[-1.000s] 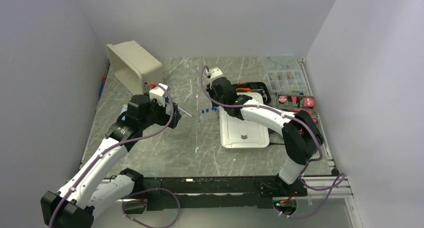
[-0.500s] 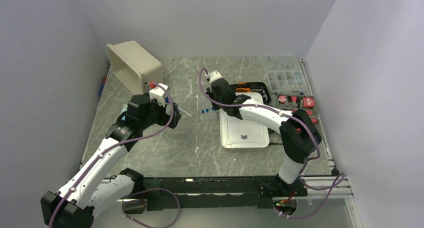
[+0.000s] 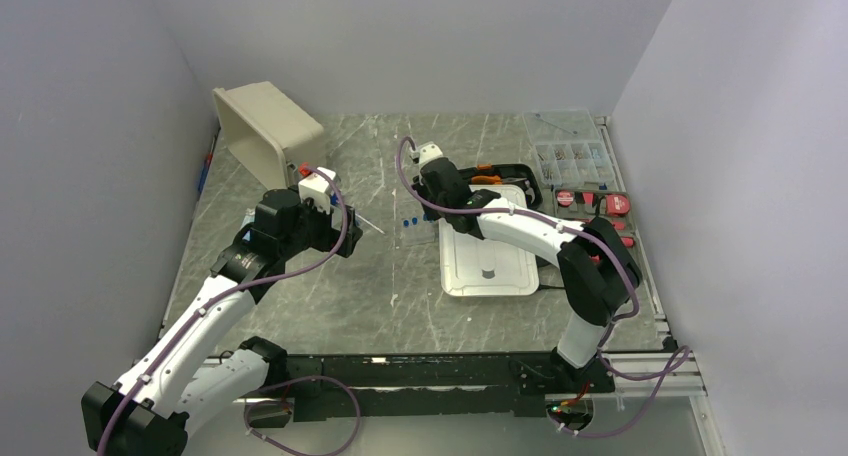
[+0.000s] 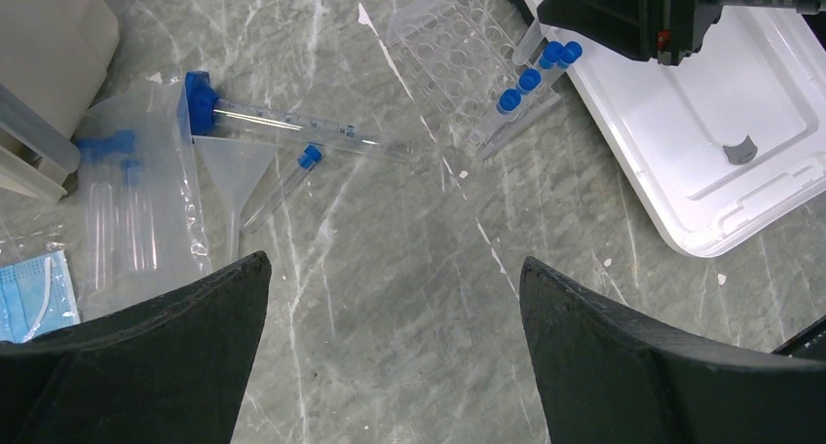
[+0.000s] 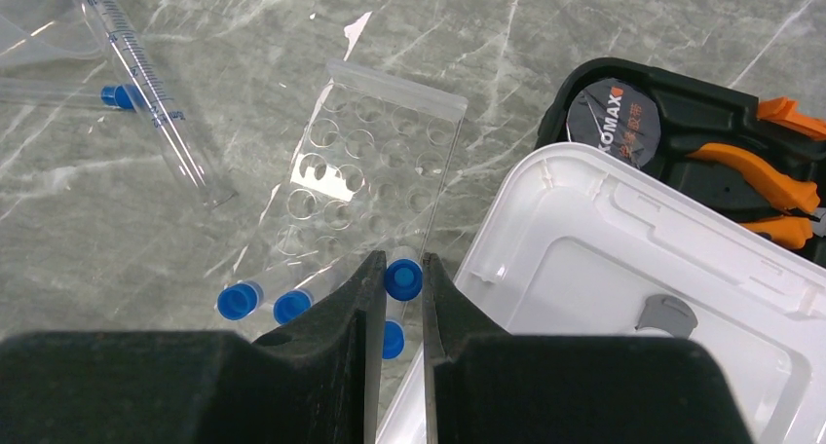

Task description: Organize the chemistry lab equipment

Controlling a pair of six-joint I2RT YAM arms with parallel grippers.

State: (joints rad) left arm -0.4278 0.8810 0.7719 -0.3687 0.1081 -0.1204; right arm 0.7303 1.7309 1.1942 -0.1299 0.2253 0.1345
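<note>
My right gripper (image 5: 400, 269) is shut on a blue-capped clear tube (image 5: 402, 279) at the near corner of the flat clear perforated rack (image 5: 375, 162), beside the white tray. Three more blue-capped tubes (image 5: 239, 300) lie at the rack's near edge. In the top view the right gripper (image 3: 428, 212) covers part of this cluster, and two caps (image 3: 405, 221) show. My left gripper (image 4: 392, 264) is open and empty above bare table. A graduated clear cylinder with a blue base (image 4: 292, 123), a clear funnel (image 4: 234, 171) and a loose capped tube (image 4: 282, 186) lie ahead of it.
A white tray (image 3: 487, 256) lies right of the rack, with a black case of orange-handled tools (image 3: 510, 176) behind it. A clear parts box (image 3: 572, 156) is at the far right. A tipped beige bin (image 3: 265, 126) is at the far left, near a bag of tubes (image 4: 136, 201) and a blue mask (image 4: 34, 288).
My right gripper has moved slightly down over the blue-capped tubes and now covers one cap that showed before. The left arm has not moved.
</note>
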